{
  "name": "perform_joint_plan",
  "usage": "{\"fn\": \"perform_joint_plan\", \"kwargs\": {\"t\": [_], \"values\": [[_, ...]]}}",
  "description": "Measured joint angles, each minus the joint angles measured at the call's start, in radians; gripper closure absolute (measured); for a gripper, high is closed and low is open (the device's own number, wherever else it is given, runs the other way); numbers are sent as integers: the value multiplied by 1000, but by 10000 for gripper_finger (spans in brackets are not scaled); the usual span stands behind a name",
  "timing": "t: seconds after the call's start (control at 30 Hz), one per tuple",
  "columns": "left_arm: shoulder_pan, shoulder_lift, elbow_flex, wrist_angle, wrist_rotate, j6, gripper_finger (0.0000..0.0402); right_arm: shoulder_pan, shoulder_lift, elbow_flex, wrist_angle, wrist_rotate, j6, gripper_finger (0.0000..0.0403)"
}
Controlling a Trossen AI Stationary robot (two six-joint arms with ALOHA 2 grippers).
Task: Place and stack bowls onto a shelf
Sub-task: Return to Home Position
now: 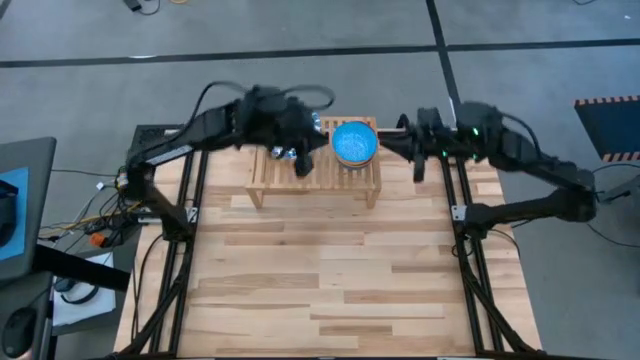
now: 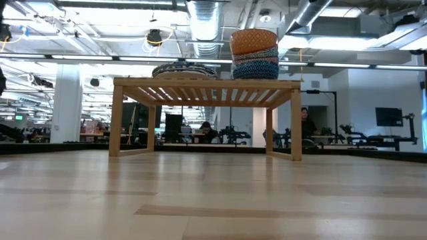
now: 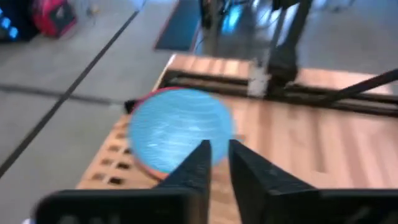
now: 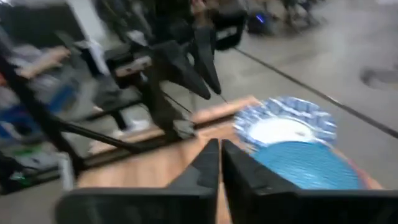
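The light-wood shelf stands at the table's far middle. On its slatted top sit two stacks. The small bowls are on the right part, and the top one shows bright blue from above, with a red rim under it. The white, blue-rimmed bowls are on the left part, also in the right wrist view. My left gripper hovers over the shelf's left part, open by a narrow gap and holding nothing. My right gripper is shut and empty, off the shelf's right end.
The plank tabletop stretches bare from the shelf toward the near edge. Black frame rails run along both sides of the table. Under the shelf there is open space. People sit in the room far behind.
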Motion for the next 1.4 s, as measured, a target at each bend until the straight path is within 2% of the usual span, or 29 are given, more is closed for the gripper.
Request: {"fn": "perform_joint_plan", "kwargs": {"t": [0.07,0.1,0.27,0.33,0.4,0.5,0.6,0.7,0.8,0.97,1.13,1.3,1.4], "values": [[-27,-105,-173,152,1,-21,386,57,-64,-113,128,-6,20,384],[-36,-163,-258,232,4,-36,394,87,-95,-169,191,-6,25,386],[-68,-458,-688,626,68,-107,399,206,-217,-382,435,-10,66,381],[-83,-566,-845,748,87,-132,401,228,-250,-438,452,-5,67,385],[-97,-644,-978,838,80,-156,400,236,-271,-478,433,60,74,384],[-130,-711,-1133,921,103,-176,400,235,-278,-512,385,98,63,371],[-181,-745,-1217,930,161,-184,400,227,-272,-514,252,51,-4,355],[-252,-814,-1289,939,74,-181,401,234,-295,-517,152,-17,-132,357],[-339,-899,-1375,967,-57,-152,401,244,-355,-544,206,-60,-200,375],[-416,-1013,-1538,1007,-195,-192,401,221,-479,-636,296,-64,-164,385],[-419,-1020,-1651,995,-162,-305,401,215,-592,-782,360,-64,-68,384],[-432,-979,-1685,1016,-121,-284,401,228,-627,-945,596,-64,-3,384],[-444,-940,-1712,1118,-134,-258,401,245,-626,-1019,687,-63,-1,385]]}}
